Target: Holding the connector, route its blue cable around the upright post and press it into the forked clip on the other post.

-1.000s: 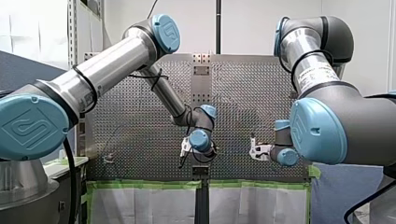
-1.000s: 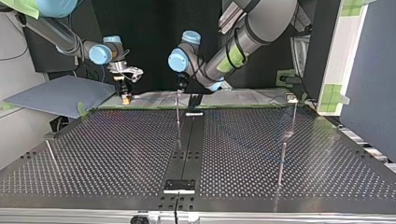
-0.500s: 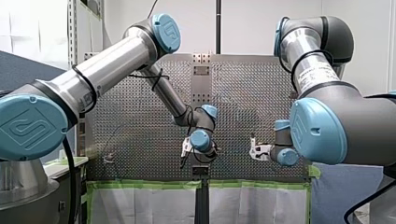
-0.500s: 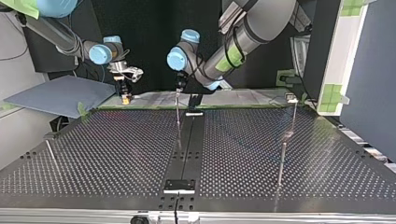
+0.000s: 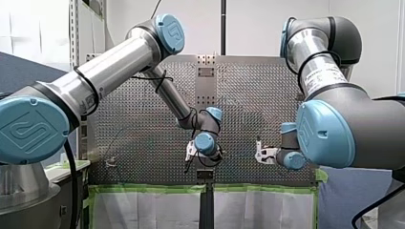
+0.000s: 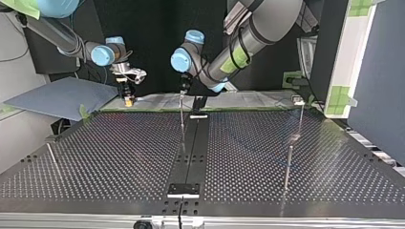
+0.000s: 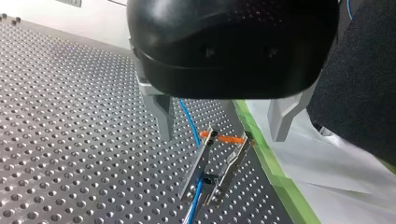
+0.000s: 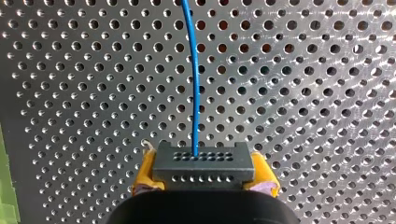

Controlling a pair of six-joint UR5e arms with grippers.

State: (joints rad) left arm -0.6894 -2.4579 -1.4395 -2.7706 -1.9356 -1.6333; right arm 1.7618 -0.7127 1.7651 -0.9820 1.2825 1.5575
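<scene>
My right gripper [image 8: 204, 176] clamps the rigid dark connector [image 8: 204, 163] between yellow pads [image 8: 145, 170], the sound place to hold, since the blue cable [image 8: 195, 84] leaving it looks light and limp, running past the forked clip [image 7: 200, 163] ahead of my left gripper [image 7: 224, 122], spread wide and empty.

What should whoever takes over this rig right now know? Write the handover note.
My right gripper: shut on the connector, yellow pads on either side. The blue cable runs straight out ahead of it.
My left gripper: fingers open, empty, hovering over the forked clip.
The cable passes the clip; whether it is seated in the fork cannot be told.
Done: connector grasped.
Left: confirm the routing, then press the cable into the clip.
</scene>
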